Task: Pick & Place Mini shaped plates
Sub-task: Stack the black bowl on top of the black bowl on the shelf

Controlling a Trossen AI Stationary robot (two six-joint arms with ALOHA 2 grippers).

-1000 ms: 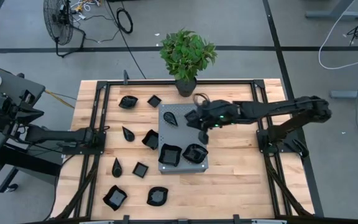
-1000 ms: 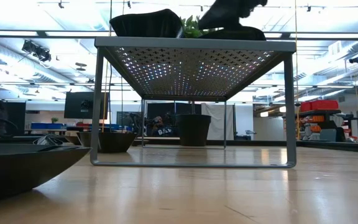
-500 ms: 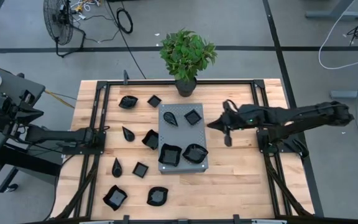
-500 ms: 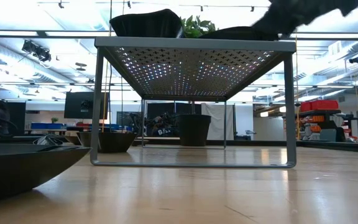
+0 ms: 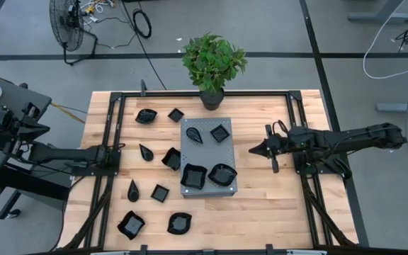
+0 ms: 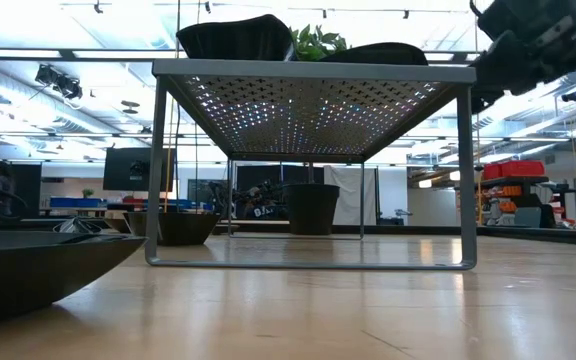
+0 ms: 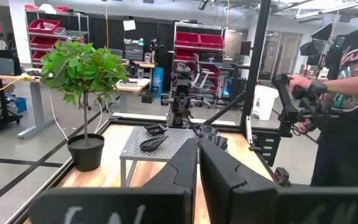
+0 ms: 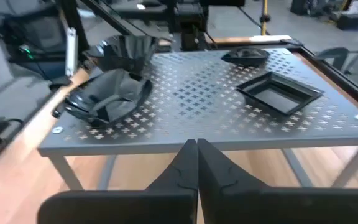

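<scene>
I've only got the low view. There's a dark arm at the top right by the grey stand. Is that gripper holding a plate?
Observer: No. From above, the right gripper is shut and empty, beside the grey stand, over the bare table.
Operator: How many plates are on top? I only see two edges.
Observer: Four: a teardrop plate, a small square plate, a larger square plate and a wavy-edged plate.
Operator: And the left arm?
Observer: The left gripper waits, shut, near the table's left edge.
</scene>
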